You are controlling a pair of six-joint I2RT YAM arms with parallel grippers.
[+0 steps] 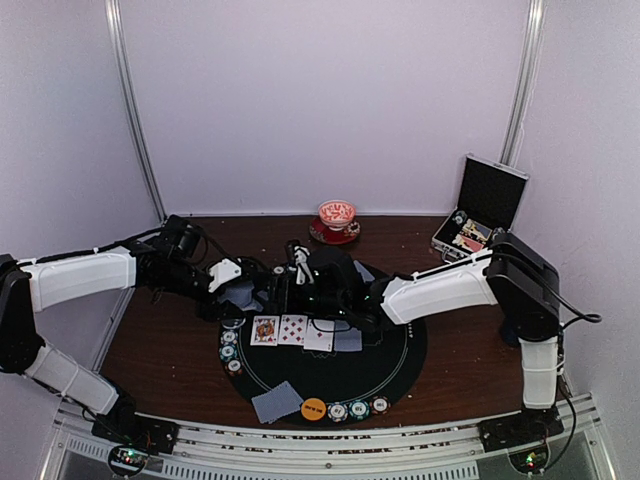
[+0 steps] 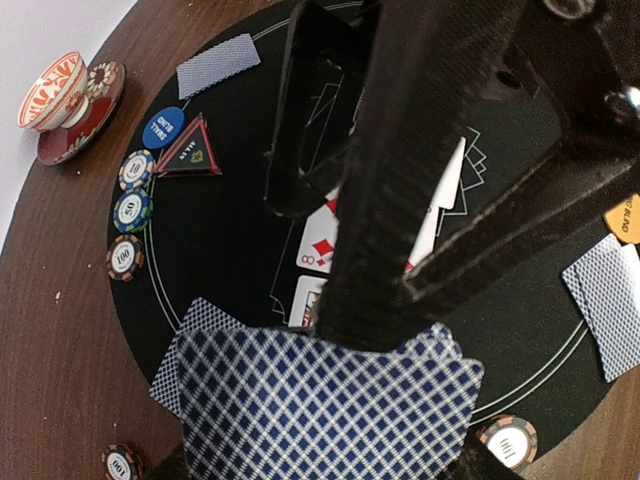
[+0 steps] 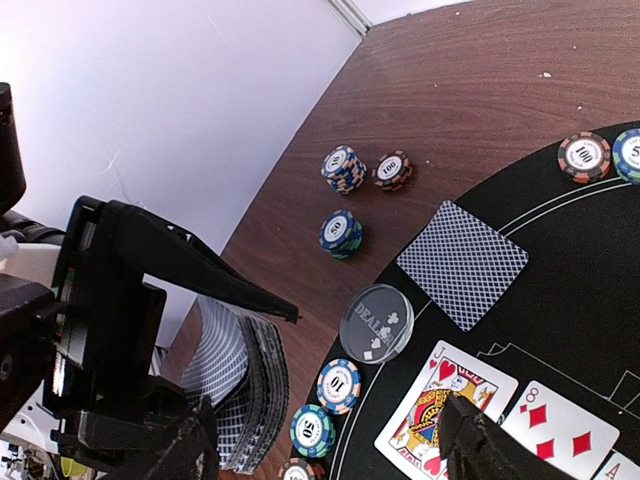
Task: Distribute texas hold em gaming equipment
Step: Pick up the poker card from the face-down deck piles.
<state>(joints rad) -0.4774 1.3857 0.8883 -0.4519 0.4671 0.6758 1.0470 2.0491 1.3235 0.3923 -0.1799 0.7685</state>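
Item: deck of grey-blue-backed cards, fanned, pinched in my left tool over the far-left rim of the mat. My right tool hangs spread above the face-up row on that mat. Risk: I draw one card and the loosely fanned deck sheds extras.

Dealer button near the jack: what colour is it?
The dealer button is clear, white lettering; best in right wrist view.

— What stands at the back of the dark brown wooden tabletop?
— A red-and-white patterned cup on a red saucer, near the wall.
— And to the right?
— A silver-edged black case, lid raised, in the far corner. A round black mat lies mid-table.
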